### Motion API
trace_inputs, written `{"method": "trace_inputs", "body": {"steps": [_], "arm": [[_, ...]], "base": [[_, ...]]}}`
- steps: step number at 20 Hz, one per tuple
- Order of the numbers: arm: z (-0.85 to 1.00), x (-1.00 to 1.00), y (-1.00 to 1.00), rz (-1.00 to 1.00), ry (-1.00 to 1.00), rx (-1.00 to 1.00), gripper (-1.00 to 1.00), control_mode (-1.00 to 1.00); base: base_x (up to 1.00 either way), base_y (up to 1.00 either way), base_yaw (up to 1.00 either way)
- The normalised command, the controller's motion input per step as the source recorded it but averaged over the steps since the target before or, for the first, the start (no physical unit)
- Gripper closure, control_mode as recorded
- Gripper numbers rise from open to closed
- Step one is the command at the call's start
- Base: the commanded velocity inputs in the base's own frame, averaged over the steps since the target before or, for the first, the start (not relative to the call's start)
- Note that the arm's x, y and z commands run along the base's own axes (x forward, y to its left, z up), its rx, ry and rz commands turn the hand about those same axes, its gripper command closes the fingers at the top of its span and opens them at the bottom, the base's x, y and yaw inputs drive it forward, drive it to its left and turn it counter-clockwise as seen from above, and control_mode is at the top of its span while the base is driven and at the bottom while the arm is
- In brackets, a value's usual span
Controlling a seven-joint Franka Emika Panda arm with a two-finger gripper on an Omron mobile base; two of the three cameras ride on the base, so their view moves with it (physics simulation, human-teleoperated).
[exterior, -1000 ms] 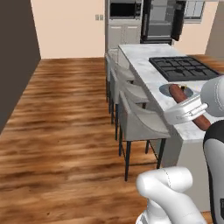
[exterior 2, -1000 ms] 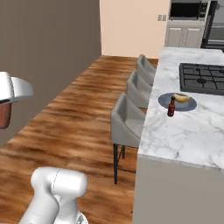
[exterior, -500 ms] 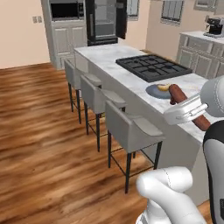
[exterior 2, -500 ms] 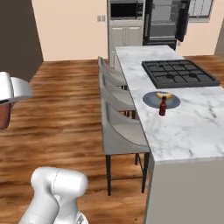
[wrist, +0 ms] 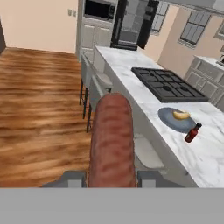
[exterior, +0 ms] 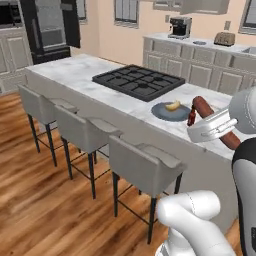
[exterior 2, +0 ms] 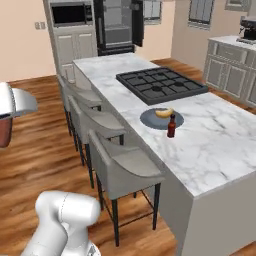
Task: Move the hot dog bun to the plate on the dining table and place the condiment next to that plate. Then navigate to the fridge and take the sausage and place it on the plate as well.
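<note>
Last step in hand: sausage [wrist: 111, 140] clamped between closed fingers of gripper [wrist: 110, 178], carried off the island's stool side. Bun [exterior 2: 164, 113] already on plate [exterior 2: 150, 120], condiment [exterior 2: 171, 126] just beside. Next: reach over dining table [exterior 2: 220, 145], lower sausage onto plate beside bun, release.

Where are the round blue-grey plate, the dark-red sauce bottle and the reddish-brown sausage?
Round blue-grey plate [exterior 2: 150, 120], right base view, bare left rim.
Dark-red sauce bottle [exterior 2: 171, 127], right base view, body.
Reddish-brown sausage [wrist: 112, 140], hand view, mid-length.
</note>
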Motion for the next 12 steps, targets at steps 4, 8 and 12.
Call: {"method": "trace_inputs", "body": {"steps": [4, 8, 12], "arm": [[0.00, 0.00, 0.00, 0.00, 0.00, 0.00, 1.00, 1.00], [0.00, 0.00, 0.00, 0.00, 0.00, 0.00, 1.00, 1.00], [0.00, 0.00, 0.00, 0.00, 0.00, 0.00, 1.00, 1.00]], "base": [[0.56, 0.83, -0.57], [0.50, 0.87, -0.56], [0.43, 0.90, -0.55]]}}
